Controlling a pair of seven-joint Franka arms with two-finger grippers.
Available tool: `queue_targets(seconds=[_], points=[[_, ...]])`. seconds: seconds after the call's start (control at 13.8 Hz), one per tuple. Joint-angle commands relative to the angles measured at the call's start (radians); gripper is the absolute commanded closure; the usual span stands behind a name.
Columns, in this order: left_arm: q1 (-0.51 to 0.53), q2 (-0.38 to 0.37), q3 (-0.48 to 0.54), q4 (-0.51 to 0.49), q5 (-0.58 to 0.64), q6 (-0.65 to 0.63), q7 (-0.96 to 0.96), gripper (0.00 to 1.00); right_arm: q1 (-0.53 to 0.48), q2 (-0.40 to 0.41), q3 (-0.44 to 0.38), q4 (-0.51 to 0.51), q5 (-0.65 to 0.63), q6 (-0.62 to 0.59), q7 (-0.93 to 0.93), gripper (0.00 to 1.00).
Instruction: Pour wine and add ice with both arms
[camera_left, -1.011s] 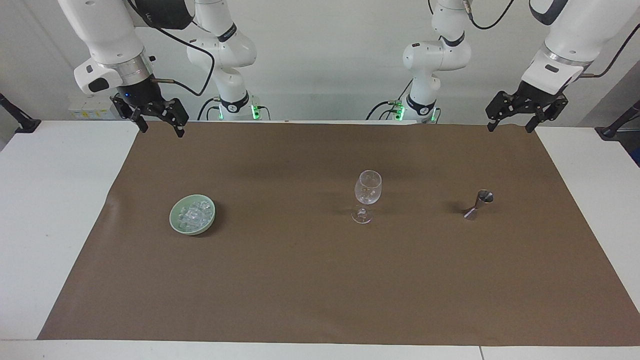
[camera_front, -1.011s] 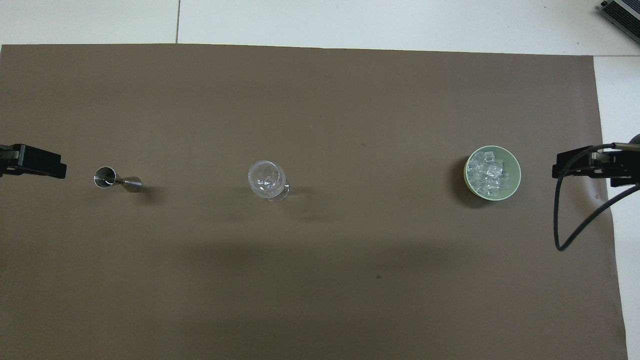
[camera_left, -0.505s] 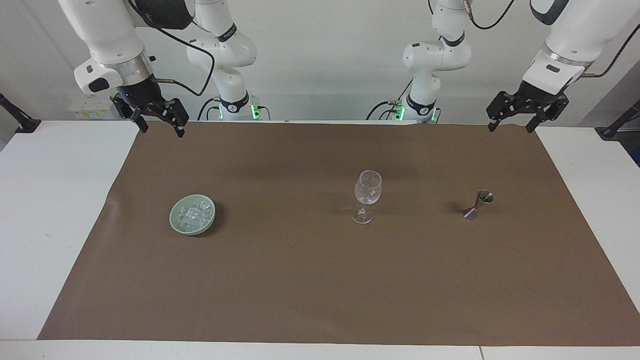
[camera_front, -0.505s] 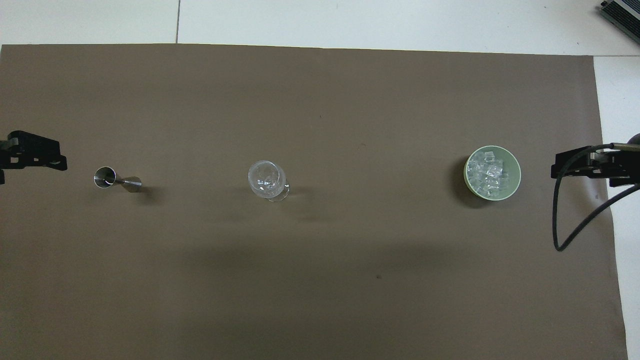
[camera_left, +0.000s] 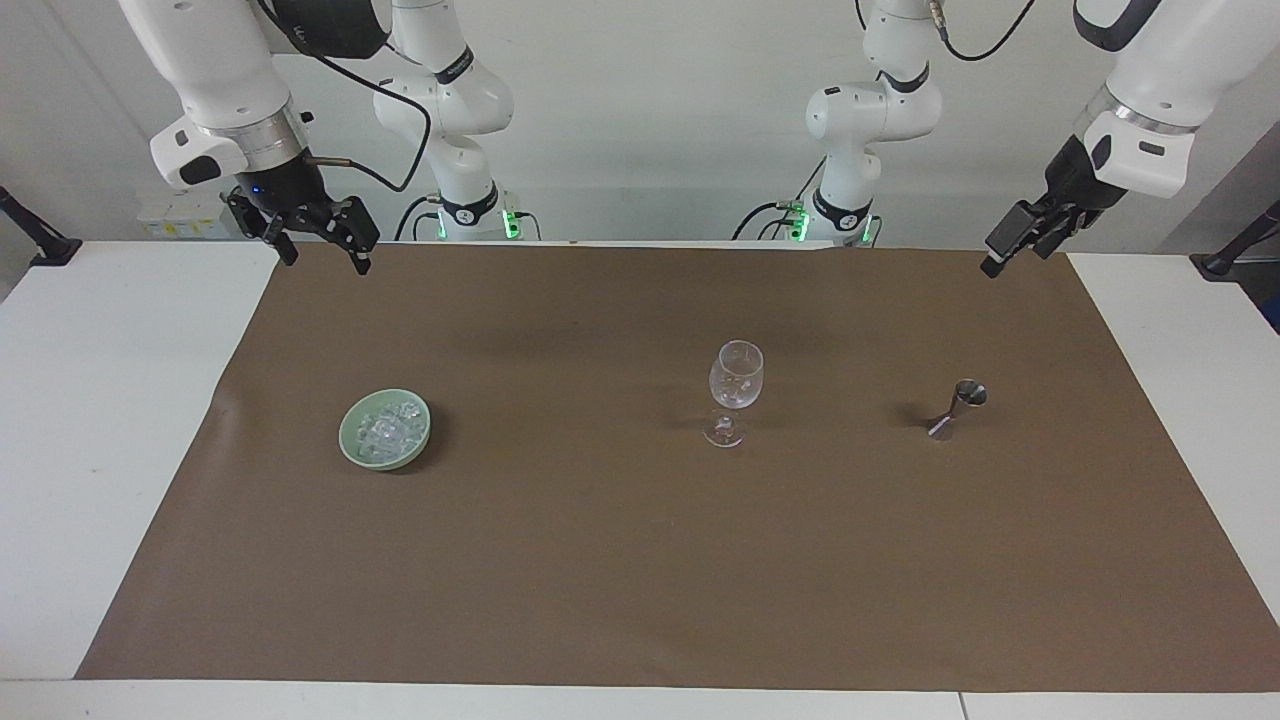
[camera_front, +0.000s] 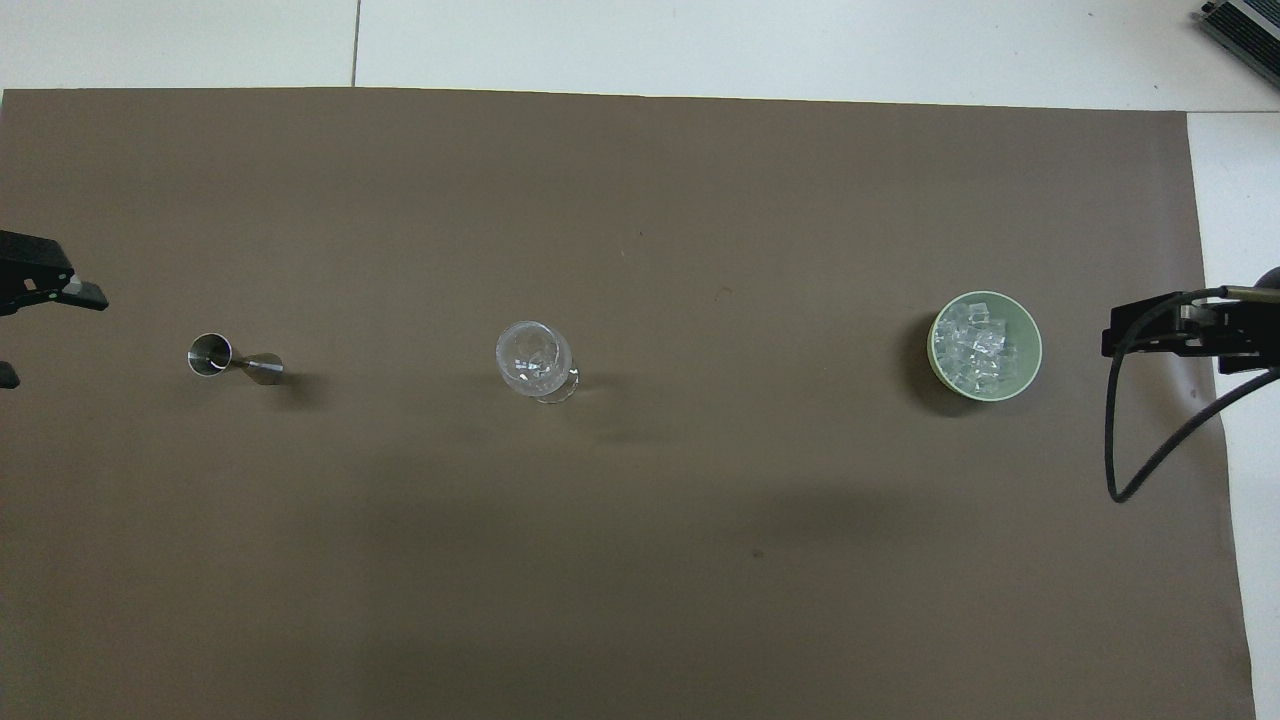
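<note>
Start of task, nothing grasped. Left gripper (camera_left: 1012, 247) up over the worktop's robot-side edge, right gripper (camera_left: 318, 238) likewise; both jaws released. Ice (camera_left: 385, 431) in bowl (camera_left: 352, 433), mid-worktop toward the right arm's end. Next: left to jigger (camera_left: 957, 408), pour into glass (camera_left: 735, 385).

Bright even light, soft shadows on brown mat (camera_left: 640, 560), sharp focus

one camera sits high across the table, facing the robots. the other looks steeply down from above their end. both share the brown mat (camera_left: 640, 560) (camera_front: 640, 560).
</note>
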Motion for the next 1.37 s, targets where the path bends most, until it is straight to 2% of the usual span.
queue_targets(seconds=[0.0, 0.29, 0.51, 0.65, 0.87, 1.3], points=[[0.048, -0.064, -0.008, -0.104, -0.047, 0.066, -0.097, 0.00, -0.007, -0.019, 0.004, -0.020, 0.008, -0.005, -0.030, 0.00], [0.107, -0.099, -0.008, -0.178, -0.107, 0.134, -0.199, 0.00, -0.007, -0.019, 0.004, -0.020, 0.008, -0.005, -0.030, 0.00], [0.191, -0.121, -0.008, -0.214, -0.247, 0.139, -0.253, 0.00, -0.007, -0.019, 0.004, -0.019, 0.008, -0.005, -0.030, 0.00], [0.219, -0.127, -0.008, -0.227, -0.286, 0.140, -0.296, 0.00, -0.007, -0.019, 0.004, -0.020, 0.008, -0.005, -0.030, 0.00], [0.268, -0.173, -0.008, -0.323, -0.375, 0.194, -0.321, 0.00, -0.007, -0.019, 0.004, -0.020, 0.008, -0.005, -0.030, 0.00], [0.343, -0.161, -0.004, -0.426, -0.548, 0.278, -0.515, 0.00, -0.007, -0.019, 0.004, -0.020, 0.008, -0.005, -0.030, 0.00]])
